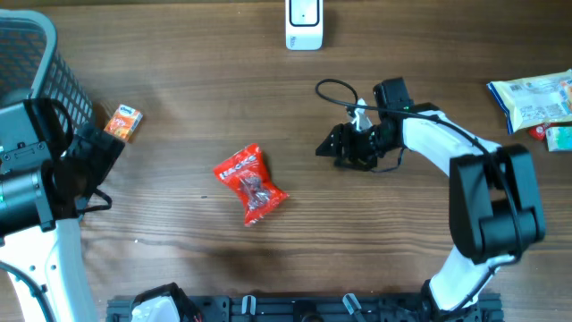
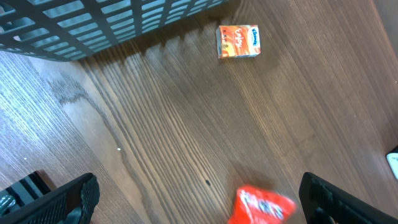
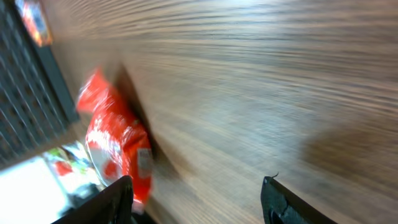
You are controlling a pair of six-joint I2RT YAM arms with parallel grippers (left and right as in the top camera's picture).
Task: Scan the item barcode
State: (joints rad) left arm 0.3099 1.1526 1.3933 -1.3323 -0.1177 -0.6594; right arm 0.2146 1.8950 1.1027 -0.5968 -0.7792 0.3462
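Red snack packet [image 1: 251,183]: flat on wooden table [image 1: 179,54], barcode not legible. Left pincer [image 2: 198,186], right pincer [image 3: 196,183]: both spread, empty.

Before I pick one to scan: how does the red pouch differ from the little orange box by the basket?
The red pouch is a soft, crinkled packet; the orange box is rigid and flat-faced. The pouch is clearly larger than the box. The pouch lies mid-table in the open; the box sits beside the basket. Both rest on the wooden table.
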